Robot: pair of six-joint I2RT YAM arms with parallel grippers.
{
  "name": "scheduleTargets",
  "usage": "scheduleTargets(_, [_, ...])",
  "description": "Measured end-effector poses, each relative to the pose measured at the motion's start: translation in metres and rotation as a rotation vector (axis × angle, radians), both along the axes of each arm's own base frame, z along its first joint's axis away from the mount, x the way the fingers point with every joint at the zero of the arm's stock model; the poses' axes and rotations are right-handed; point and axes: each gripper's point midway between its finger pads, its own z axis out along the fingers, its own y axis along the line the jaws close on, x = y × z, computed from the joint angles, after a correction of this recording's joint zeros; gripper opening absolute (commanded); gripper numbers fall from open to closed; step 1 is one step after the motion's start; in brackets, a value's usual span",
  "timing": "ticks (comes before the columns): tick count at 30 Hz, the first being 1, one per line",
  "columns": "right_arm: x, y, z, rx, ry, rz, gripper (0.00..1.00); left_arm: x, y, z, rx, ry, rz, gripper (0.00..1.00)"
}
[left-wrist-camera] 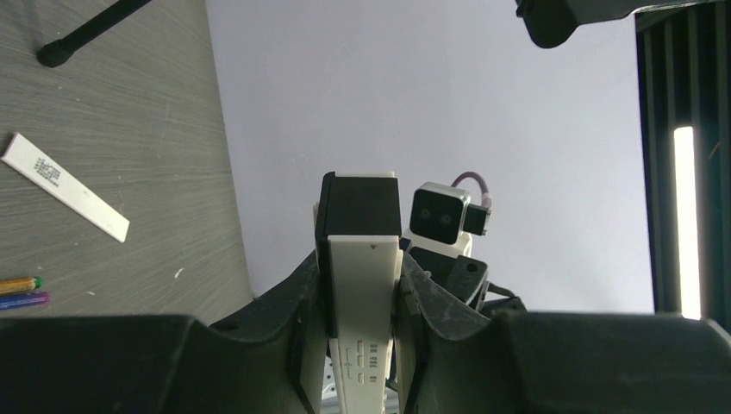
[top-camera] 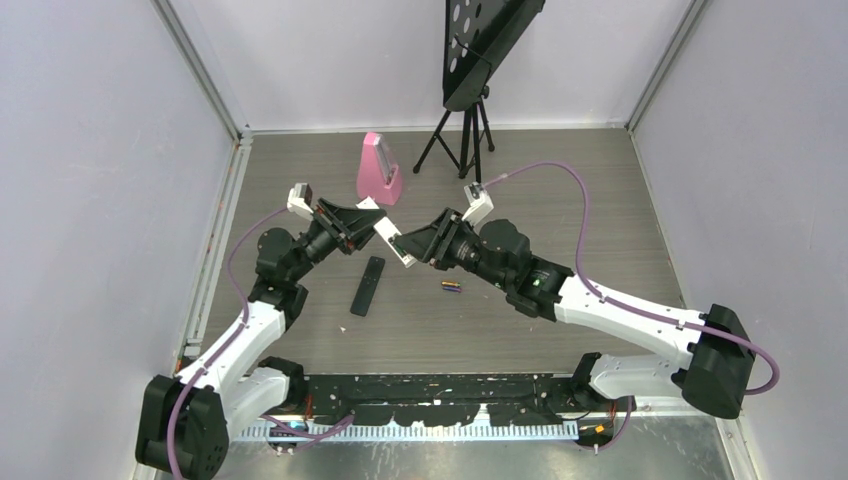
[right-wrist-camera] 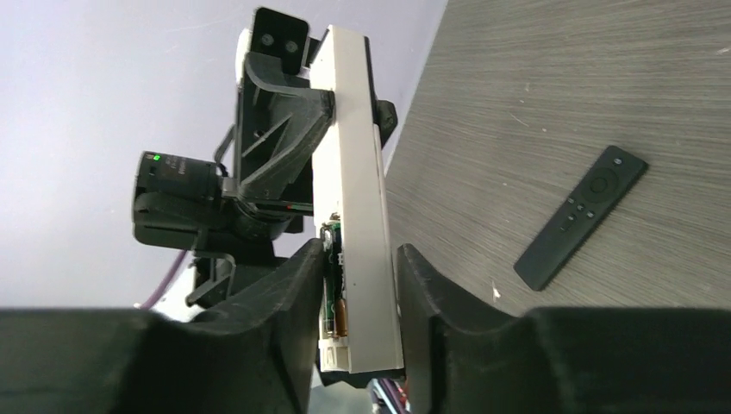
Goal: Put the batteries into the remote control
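Observation:
The black remote control [top-camera: 367, 285] lies flat on the table, buttons up, untouched; it also shows in the right wrist view [right-wrist-camera: 582, 216]. Two loose batteries [top-camera: 451, 286], one yellow and one purple, lie side by side to its right, and show in the left wrist view [left-wrist-camera: 19, 291]. My left gripper [top-camera: 378, 228] is shut on, and my right gripper [top-camera: 412, 246] is opening around, one white bar-shaped remote [top-camera: 395, 243], held in the air between them. The left wrist view shows it [left-wrist-camera: 366, 293] between my fingers. The right wrist view shows its open compartment with a green and a gold battery [right-wrist-camera: 334, 276] inside.
A pink metronome [top-camera: 378, 170] stands behind the grippers. A black tripod stand [top-camera: 462, 130] is at the back. A flat white strip [left-wrist-camera: 65, 185] lies on the table near the loose batteries. Walls close the left, right and back.

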Motion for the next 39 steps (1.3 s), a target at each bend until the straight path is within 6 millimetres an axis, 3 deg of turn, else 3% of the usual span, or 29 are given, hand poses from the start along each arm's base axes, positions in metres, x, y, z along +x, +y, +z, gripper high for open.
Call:
scheduleTargets(1, [0.0,0.0,0.0,-0.008,-0.002,-0.002,0.61,0.0,0.0,-0.001,0.004,-0.001,-0.001,0.0])
scheduleTargets(4, [0.0,-0.007,-0.012,-0.077,0.002,-0.013,0.73,-0.002,-0.001,-0.004,0.035,-0.016,-0.004,0.0])
scheduleTargets(8, [-0.003,-0.022,-0.02,-0.152,-0.01,-0.027,0.8,-0.006,0.0,-0.01,0.087,-0.038,-0.007,0.0])
scheduleTargets(13, [-0.005,-0.03,-0.009,-0.27,-0.093,0.008,0.85,-0.013,0.0,-0.024,0.177,-0.058,-0.014,0.0])
scheduleTargets(17, [-0.004,-0.014,0.005,-0.389,-0.182,0.081,0.74,-0.017,0.002,-0.038,0.246,-0.053,-0.016,0.0])
scheduleTargets(19, [-0.009,0.0,0.001,-0.459,-0.223,0.134,0.73,-0.018,0.003,-0.046,0.277,-0.045,-0.018,0.0])
scheduleTargets(24, [-0.024,0.026,-0.038,-0.66,-0.265,0.25,0.69,-0.019,0.004,-0.059,0.322,-0.023,-0.026,0.0])
scheduleTargets(27, [-0.023,0.028,-0.068,-0.776,-0.259,0.269,0.67,-0.02,0.004,-0.063,0.335,-0.012,-0.028,0.0])
scheduleTargets(30, [-0.015,0.022,-0.079,-0.834,-0.262,0.238,0.57,-0.023,0.005,-0.064,0.342,-0.01,-0.029,0.0])
scheduleTargets(35, [-0.015,0.026,-0.073,-0.822,-0.293,0.239,0.28,-0.023,0.007,-0.062,0.341,-0.014,-0.015,0.01])
scheduleTargets(37, [-0.015,0.026,-0.073,-0.82,-0.295,0.241,0.2,-0.023,0.007,-0.062,0.342,-0.012,-0.013,0.05])
scheduleTargets(39, [-0.015,0.027,-0.073,-0.815,-0.298,0.257,0.16,-0.022,0.007,-0.062,0.341,-0.01,-0.012,0.18])
